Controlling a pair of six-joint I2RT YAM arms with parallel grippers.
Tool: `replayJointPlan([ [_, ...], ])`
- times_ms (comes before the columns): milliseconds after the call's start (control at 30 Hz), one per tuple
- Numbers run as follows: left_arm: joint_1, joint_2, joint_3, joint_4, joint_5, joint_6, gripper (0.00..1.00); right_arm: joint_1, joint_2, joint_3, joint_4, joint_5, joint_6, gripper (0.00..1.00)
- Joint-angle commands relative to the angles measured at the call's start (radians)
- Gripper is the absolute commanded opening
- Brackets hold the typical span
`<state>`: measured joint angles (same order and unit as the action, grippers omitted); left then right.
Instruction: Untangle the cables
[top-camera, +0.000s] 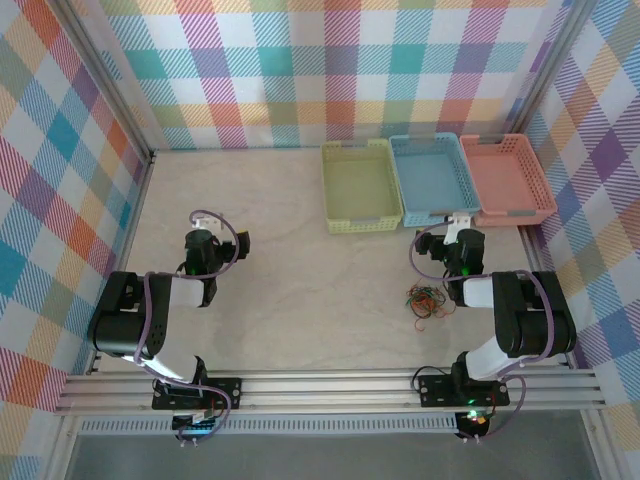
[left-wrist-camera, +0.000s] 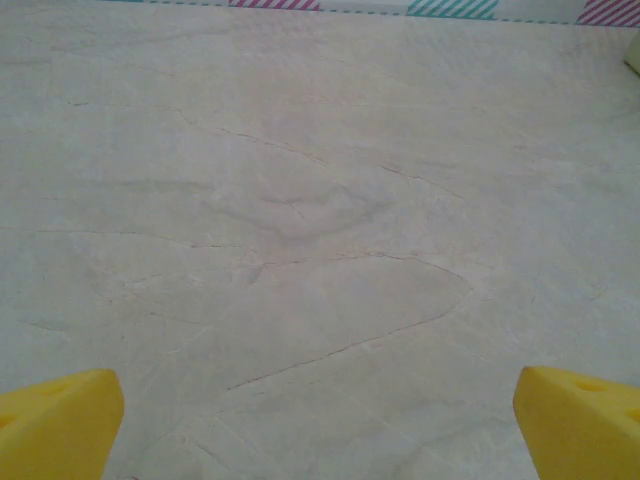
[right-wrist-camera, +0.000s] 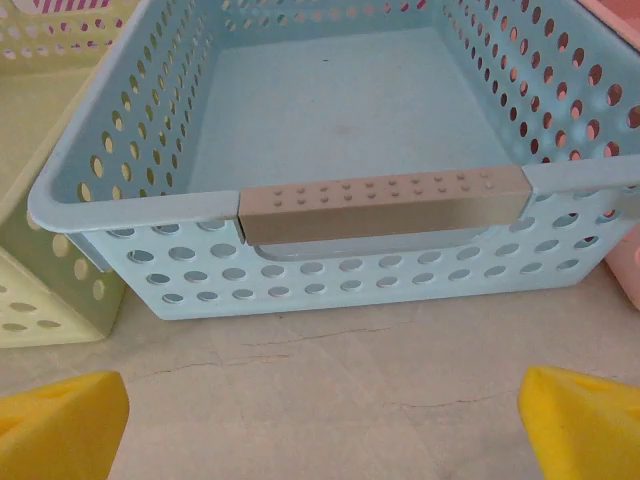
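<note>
The cables (top-camera: 428, 300) looked light and floppy, probably best pinched at a loose outer loop, while left gripper (left-wrist-camera: 320, 428) and right gripper (right-wrist-camera: 320, 428) gaped empty.

Cables (top-camera: 428, 300) before the middle basket (top-camera: 430, 175)

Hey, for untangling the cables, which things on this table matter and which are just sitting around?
Belongs to the job:
- cables, a small tangle of thin wires at the near right
- left tool, open
- right tool, open

Just lying about:
- yellow-green basket
- blue basket
- pink basket
All three are empty, side by side at the back right.
</note>
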<state>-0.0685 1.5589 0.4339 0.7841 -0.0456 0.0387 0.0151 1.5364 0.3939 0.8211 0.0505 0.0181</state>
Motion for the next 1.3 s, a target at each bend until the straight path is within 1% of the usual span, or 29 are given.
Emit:
replayJointPlan([
  [0,0.007,0.005,-0.005,0.006,-0.010,-0.001,1.00,0.002,-0.002,0.013,0.018,-0.020,-0.001,1.00],
  [1167,0.006,0.004,-0.006,0.006,-0.011,-0.001,1.00,0.002,-0.002,0.014,0.014,-0.020,0.000,1.00],
  [1200,0.003,0.000,-0.009,0.013,-0.022,0.001,1.00,0.000,-0.002,0.014,0.013,-0.019,0.000,1.00],
  [1267,-0.033,-0.050,0.005,-0.049,-0.088,0.018,1.00,0.002,-0.004,0.011,0.021,-0.018,-0.002,1.00],
])
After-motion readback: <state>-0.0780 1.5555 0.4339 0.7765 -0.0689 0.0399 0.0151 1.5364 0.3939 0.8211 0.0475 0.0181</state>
